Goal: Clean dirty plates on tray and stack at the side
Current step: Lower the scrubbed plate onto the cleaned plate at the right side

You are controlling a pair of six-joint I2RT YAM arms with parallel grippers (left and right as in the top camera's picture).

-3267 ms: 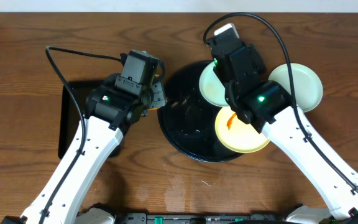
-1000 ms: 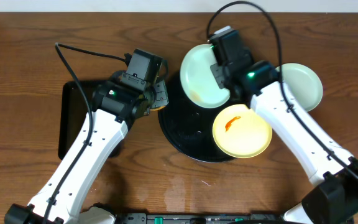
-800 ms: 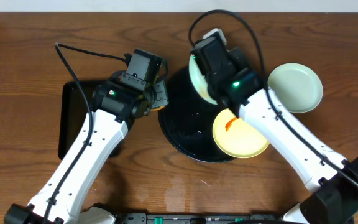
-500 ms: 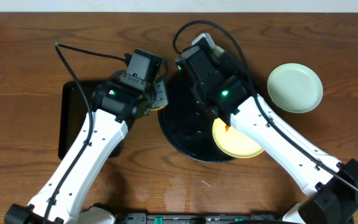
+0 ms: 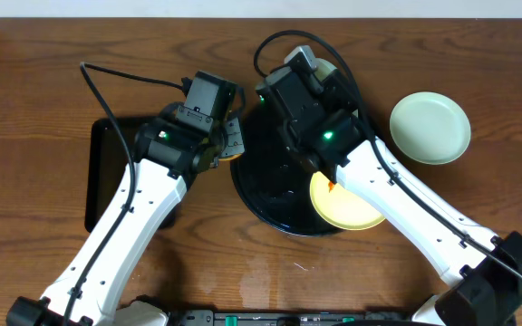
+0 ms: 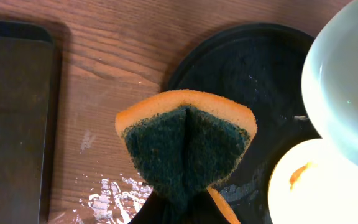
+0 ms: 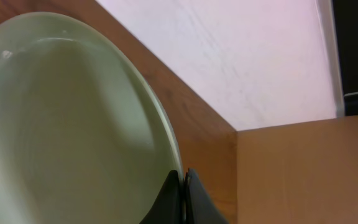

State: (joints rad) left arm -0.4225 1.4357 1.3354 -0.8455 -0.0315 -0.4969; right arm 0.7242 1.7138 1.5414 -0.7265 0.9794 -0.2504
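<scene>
My right gripper (image 7: 184,180) is shut on the rim of a pale blue plate (image 7: 73,124), which it holds tipped up on edge above the back of the round black tray (image 5: 265,186). In the overhead view only a sliver of this plate (image 5: 332,68) shows behind the right gripper (image 5: 318,74). A pale yellow plate (image 5: 350,206) with an orange smear (image 6: 298,176) lies on the tray's right side. Another pale plate (image 5: 430,128) rests on the table to the right. My left gripper (image 5: 231,138) is shut on an orange and green sponge (image 6: 185,140) by the tray's left rim.
A black rectangular tray (image 5: 105,172) lies at the left under the left arm. White residue (image 6: 114,196) marks the wood between the two trays. A wall and a wooden panel (image 7: 303,168) stand behind the table.
My right arm has swung left across the back of the tray with the pale blue plate and tipped it onto its edge. The left arm and sponge have not moved.
</scene>
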